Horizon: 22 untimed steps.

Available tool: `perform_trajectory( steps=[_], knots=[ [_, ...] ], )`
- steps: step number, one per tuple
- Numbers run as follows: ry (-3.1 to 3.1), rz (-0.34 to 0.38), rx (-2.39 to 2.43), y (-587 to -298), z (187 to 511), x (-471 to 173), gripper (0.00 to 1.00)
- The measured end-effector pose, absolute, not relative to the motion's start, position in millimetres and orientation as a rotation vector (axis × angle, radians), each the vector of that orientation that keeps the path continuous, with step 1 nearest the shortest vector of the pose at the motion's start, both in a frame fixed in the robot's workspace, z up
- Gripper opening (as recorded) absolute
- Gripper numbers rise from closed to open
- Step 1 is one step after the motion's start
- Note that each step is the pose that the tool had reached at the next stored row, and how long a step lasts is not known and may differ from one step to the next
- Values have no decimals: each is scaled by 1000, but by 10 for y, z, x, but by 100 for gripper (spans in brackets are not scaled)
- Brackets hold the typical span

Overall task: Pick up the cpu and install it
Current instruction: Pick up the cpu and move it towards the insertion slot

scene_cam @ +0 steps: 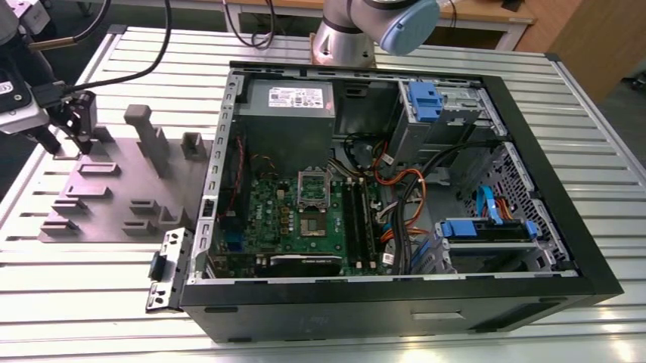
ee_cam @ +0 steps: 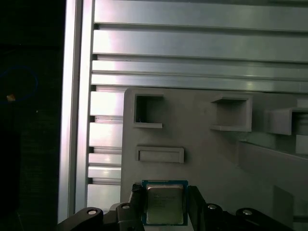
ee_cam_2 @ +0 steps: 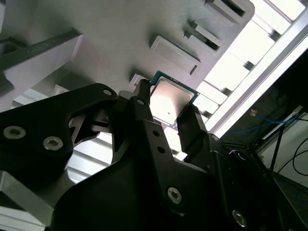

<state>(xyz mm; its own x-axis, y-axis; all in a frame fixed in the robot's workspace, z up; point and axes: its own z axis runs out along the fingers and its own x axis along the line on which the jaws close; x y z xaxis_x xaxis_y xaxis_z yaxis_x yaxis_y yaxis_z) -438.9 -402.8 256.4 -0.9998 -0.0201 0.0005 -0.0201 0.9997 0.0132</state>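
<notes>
Grey plastic tray point(scene_cam: 111, 189) lies on the slatted table point(scene_cam: 565, 159), at the exterior view's left, beside the open computer case point(scene_cam: 525, 98).

Gripper point(scene_cam: 69, 144) hangs over the tray's far-left corner in the exterior view.

Grasp: in both wrist views the two black fingers point(ee_cam_2: 192, 122) are clenched on the cpu point(ee_cam: 164, 204). Each presses one of two opposite edges, and the chip sits squarely between them at the tips.

Chip attitude: dull silver top faces back toward the wrist cameras, with the green rim showing along the free edges. It is square, so it has no long axis to speak of. The two free edges run across the gap from finger to finger.

Height: chip is well above the tray, near a shallow raised pocket point(ee_cam: 160, 154). Its underside hangs clear of the tray.

Target side: the green motherboard point(scene_cam: 302, 223) lies flat in the case floor, with the metal socket frame point(scene_cam: 313, 189) near its middle. That is well apart from the gripper, toward the exterior view's right, with the case wall point(scene_cam: 217, 151) between them.

Judgement: pick step is in hand, install not yet done.
</notes>
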Motion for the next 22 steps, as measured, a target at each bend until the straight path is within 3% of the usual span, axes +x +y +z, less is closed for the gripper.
perform_trajectory(
  steps=[22],
  knots=[
    [-3141, -21, 32, -4028, 2675, -4389, 47]
  ],
)
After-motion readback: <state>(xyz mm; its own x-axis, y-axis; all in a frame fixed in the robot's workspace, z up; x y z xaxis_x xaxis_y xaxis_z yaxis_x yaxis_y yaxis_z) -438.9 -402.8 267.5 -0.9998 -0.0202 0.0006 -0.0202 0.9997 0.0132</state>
